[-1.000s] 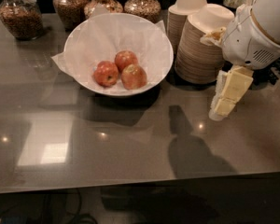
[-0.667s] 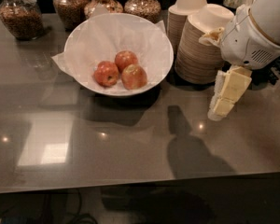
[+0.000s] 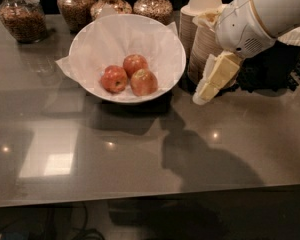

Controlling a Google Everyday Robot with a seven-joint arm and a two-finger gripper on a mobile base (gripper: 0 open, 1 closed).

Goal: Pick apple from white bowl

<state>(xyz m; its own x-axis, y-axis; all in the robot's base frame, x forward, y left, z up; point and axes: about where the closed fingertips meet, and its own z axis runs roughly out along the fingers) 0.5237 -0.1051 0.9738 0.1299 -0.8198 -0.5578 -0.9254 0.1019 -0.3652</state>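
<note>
The white bowl (image 3: 160, 39), wide and lined with crinkled white paper, stands on the dark table toward the back. It holds three red apples. The apple (image 3: 144, 82) with the paler yellow-orange blush lies at the front right. A redder apple (image 3: 114, 79) lies to its left, and another (image 3: 135, 64) lies behind it. My gripper (image 3: 209, 83), cream-coloured on a white arm, hangs pointing down and to the left. It is just right of the bowl's rim and above the table, and it touches nothing. It holds nothing that I can see.
Stacks of small off-white disposable bowls (image 3: 202, 29) stand right behind the gripper. Glass jars of brown food (image 3: 25, 16) line the back edge. The table's front edge (image 3: 140, 196) runs across the bottom.
The gripper has moved left and a little up, closer to the bowl's right rim. The bowl and apples have not moved.
</note>
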